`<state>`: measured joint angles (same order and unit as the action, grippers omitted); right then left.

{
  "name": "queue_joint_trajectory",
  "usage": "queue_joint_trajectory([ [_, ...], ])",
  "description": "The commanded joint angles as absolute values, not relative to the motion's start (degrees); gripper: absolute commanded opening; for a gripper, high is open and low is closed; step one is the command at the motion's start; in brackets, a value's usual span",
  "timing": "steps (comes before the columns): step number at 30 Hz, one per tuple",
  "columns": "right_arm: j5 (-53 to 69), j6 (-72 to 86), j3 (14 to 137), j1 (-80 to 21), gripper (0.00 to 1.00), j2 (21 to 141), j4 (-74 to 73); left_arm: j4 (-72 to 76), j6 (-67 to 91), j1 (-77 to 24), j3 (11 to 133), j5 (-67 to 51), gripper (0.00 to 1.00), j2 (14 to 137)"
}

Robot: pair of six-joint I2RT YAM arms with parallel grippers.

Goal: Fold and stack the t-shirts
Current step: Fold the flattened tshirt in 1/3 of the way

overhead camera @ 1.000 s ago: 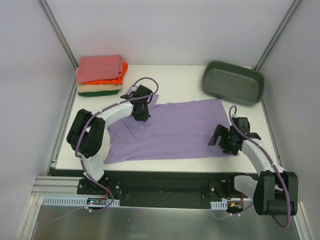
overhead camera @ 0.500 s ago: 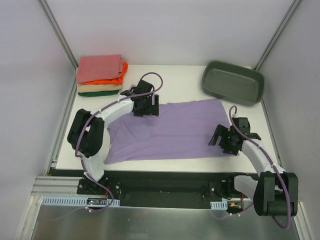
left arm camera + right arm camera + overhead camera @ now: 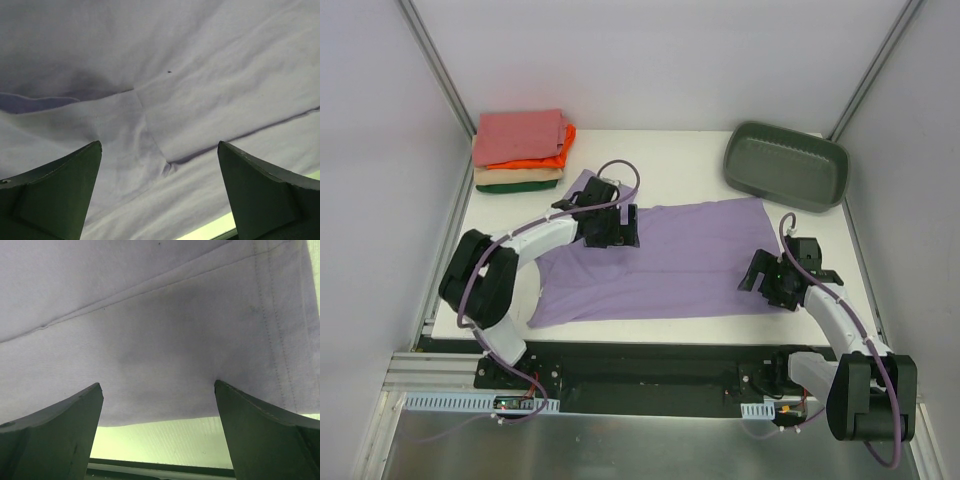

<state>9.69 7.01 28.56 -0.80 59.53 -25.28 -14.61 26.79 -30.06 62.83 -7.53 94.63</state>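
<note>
A lavender t-shirt (image 3: 670, 255) lies spread flat across the middle of the white table. My left gripper (image 3: 613, 228) hovers open over its far left part, near a sleeve; in the left wrist view the wrinkled lavender cloth (image 3: 165, 100) fills the gap between the wide-apart fingers (image 3: 55, 190). My right gripper (image 3: 775, 283) stands open over the shirt's near right hem (image 3: 165, 415), nothing between its fingers (image 3: 265, 435). A stack of folded t-shirts (image 3: 520, 150), salmon-pink on top, then orange, tan and dark green, sits at the back left corner.
A grey-green plastic tub (image 3: 786, 165) stands at the back right. The table's near edge (image 3: 650, 335) runs just below the shirt. Grey walls close the left, right and back.
My left gripper has opened, letting go of the lavender shirt's upper left part, and shifted slightly toward the near side. The right arm has barely moved.
</note>
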Motion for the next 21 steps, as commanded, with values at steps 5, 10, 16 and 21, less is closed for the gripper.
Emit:
queue_joint_trajectory([
  [5, 8.5, 7.2, 28.6, -1.1, 0.96, 58.8, -24.4, -12.9, 27.9, -30.4, 66.2, -10.5, 0.99, 104.9],
  [10, 7.9, 7.2, 28.6, -1.1, 0.96, 58.3, -24.6, -13.1, 28.0, -30.4, 65.4, -10.7, 0.99, 105.0],
  [16, 8.6, 6.8, 29.1, -1.1, 0.96, 54.9, -24.6, -13.4, 25.6, -30.4, 66.3, -9.8, 0.99, 98.3],
  [21, 6.9, 5.9, 29.5, -1.1, 0.96, 47.6, -25.0, -13.7, 23.8, -30.4, 71.4, -11.0, 0.99, 93.5],
])
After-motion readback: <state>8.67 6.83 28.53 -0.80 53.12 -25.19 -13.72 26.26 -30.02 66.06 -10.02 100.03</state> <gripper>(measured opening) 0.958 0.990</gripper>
